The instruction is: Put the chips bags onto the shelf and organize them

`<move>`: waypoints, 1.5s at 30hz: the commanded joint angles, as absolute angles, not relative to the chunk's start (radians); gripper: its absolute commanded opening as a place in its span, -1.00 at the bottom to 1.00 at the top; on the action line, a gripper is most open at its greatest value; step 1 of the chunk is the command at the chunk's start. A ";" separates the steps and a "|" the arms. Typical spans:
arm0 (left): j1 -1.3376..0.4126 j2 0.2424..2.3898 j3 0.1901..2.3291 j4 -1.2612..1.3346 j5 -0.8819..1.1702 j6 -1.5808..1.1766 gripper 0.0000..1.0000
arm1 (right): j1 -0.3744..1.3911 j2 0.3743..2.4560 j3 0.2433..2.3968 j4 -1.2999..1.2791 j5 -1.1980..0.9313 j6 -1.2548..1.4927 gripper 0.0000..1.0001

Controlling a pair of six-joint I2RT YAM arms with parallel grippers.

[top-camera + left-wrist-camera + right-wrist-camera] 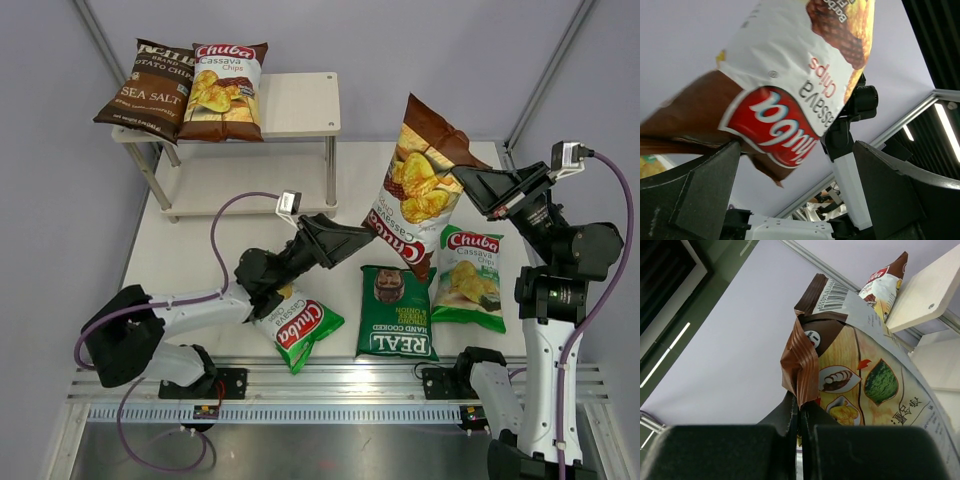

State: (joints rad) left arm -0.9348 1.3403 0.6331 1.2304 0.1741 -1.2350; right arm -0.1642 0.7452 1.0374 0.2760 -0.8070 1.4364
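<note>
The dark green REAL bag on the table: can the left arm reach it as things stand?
Probably yes. The left claw is open and empty, and the REAL bag lies uncovered nearby. The brown bag held by the right claw hangs higher up.

right hand [465, 182], left hand [362, 240]: were black | brown Chuba bag [418, 185] in right hand: was brown-topped, white-bodied, red logo, yellow chips | REAL bag [396, 312] beside left hand: was dark green, white lettering | green Chuba bag [468, 278] below right hand: was green, red logo

You see a white table [180, 250] under everything, a metal rail [330, 380] along its near edge, and grey walls [400, 40] far behind.
</note>
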 commanded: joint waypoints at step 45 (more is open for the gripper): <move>-1.112 1.370 0.874 1.611 0.146 -0.910 0.86 | -0.158 0.738 1.105 0.545 -0.819 1.666 -1.00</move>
State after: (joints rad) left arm -1.1027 1.4425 0.8680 1.2423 0.1593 -0.9798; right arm -0.1642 0.7471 1.1099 0.5320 -0.7948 1.6951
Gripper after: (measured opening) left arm 0.951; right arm 0.018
